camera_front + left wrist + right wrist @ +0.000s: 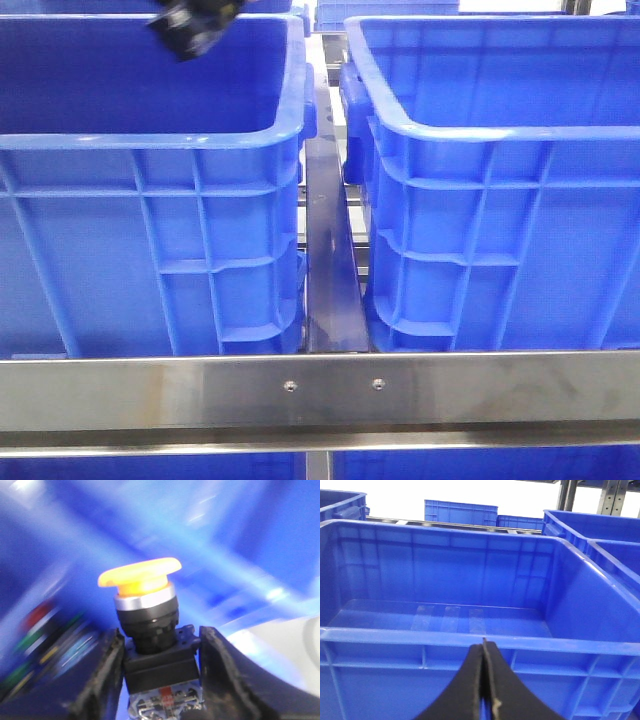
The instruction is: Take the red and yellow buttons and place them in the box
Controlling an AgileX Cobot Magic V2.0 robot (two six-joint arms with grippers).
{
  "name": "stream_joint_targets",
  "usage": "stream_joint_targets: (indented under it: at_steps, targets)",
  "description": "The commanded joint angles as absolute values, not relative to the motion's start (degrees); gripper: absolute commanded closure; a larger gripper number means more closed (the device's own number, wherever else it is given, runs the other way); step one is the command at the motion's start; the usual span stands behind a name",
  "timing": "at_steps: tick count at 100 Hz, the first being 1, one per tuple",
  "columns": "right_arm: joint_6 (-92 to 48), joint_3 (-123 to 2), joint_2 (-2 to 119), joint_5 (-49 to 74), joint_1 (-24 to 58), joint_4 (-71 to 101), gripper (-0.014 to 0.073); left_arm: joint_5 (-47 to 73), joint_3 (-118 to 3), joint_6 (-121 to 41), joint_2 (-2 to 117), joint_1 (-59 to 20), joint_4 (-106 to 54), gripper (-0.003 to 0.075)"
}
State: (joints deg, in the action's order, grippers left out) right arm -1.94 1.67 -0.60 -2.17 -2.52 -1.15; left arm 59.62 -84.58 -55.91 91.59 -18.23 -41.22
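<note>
The left gripper (160,680) is clamped on the yellow button (142,587), not yet released. The right gripper (484,680), pressed together and holding nothing, faces an empty-looking box (445,635); the red button likely remains.

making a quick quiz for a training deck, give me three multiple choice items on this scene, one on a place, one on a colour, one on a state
1. Where is the left gripper in the front view?
A. over the left crate
B. over the right crate
C. under the metal rail

2. What colour is the cap of the button held in the left wrist view?
A. green
B. orange-yellow
C. white

3. How do the right gripper jaws stand?
A. wide open
B. shut on a button
C. shut with nothing between them

Answers:
1 A, it shows dark above the left crate at that view's top edge.
2 B, the domed cap above the black body is orange-yellow.
3 C, the jaws meet in front of the right crate with nothing between them.
</note>
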Motion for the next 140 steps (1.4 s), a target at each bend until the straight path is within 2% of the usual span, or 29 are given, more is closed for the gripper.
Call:
stream_joint_targets:
  at_steps: [1, 29, 108, 140]
  targets:
    - [-2.0, 0.7, -1.9, -6.5, -2.6, -1.8, 0.0662, 59.3, -86.1, -58.2, 88.9, -21.1, -48.5, 0.0544]
    - [-2.0, 0.7, -1.9, -6.5, -2.6, -1.8, 0.0662, 59.3, -86.1, -58.2, 89.2, -27.6, -48.6, 0.0544]
    - [-2.0, 0.4, -1.9, -7.0, -2.5, -1.8, 0.0662, 59.3, -86.1, -58.2, 89.2, -28.0, -48.6, 0.0544]
    - [-2.0, -13.0, 0.8, 17.2, -2.5, -1.7, 0.0662, 59.2, -86.1, -58.2, 89.2, -28.0, -48.6, 0.0544]
